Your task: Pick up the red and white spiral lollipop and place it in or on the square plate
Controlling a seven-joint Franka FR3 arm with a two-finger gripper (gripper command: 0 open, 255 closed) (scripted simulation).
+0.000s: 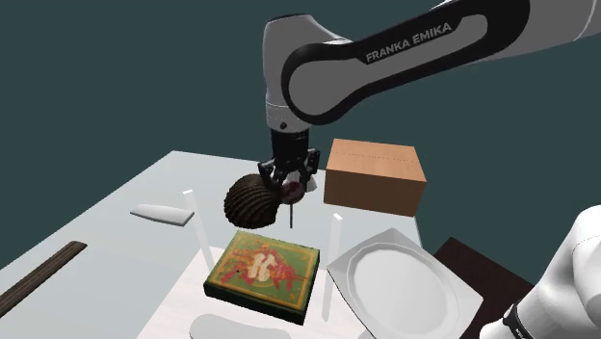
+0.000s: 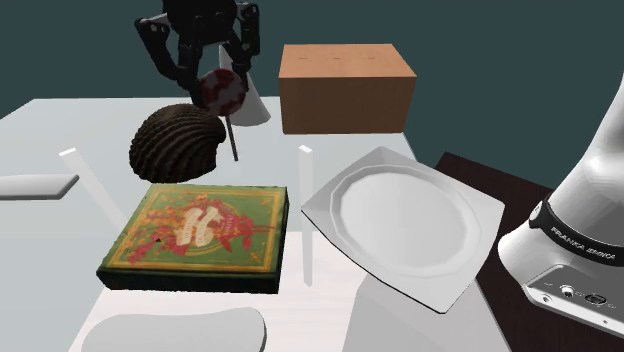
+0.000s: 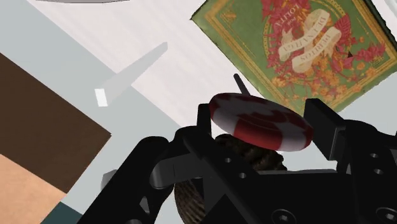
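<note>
Above the white table, the tool clasps the lollipop, apparently off it.

Finish-wise: the lollipop head is smooth and shiny like hard candy, red on white. The gripper is matt black and looks like plastic. The square plate, lower right of the second exterior view, is smooth white with a soft sheen. The brown box reads as matt cardboard. The dark shell-shaped lump is ribbed and rough. The green book has a flat printed cover.
</note>
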